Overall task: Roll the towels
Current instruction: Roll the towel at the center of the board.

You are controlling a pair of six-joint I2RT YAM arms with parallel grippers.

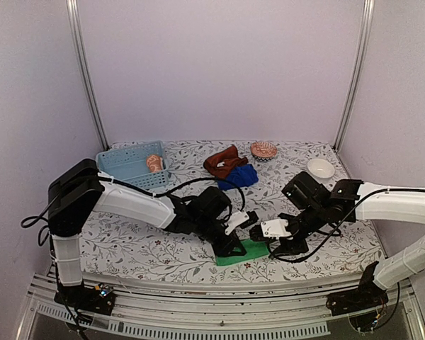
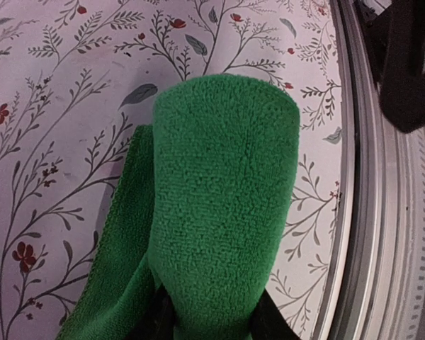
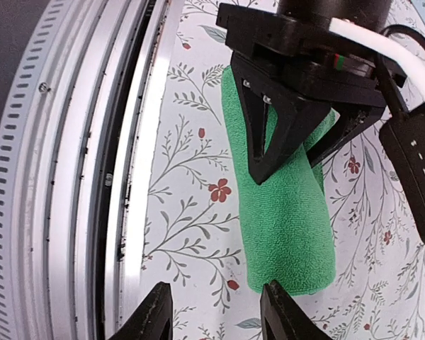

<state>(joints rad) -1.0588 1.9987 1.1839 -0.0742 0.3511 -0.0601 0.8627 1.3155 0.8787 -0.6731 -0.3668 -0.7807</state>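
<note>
The green towel lies half rolled near the table's front edge. My left gripper is shut on its rolled part, which fills the space between the two black fingers. In the right wrist view the left gripper straddles the green roll. My right gripper is open just past the roll's end, with only tablecloth between its fingers. The rust-brown towel and the deep blue towel lie bunched at the back. The orange towel sits in the basket.
A light blue slotted basket stands at the back left. A patterned bowl and a white bowl are at the back right. The metal rail of the table's front edge runs close beside the green towel.
</note>
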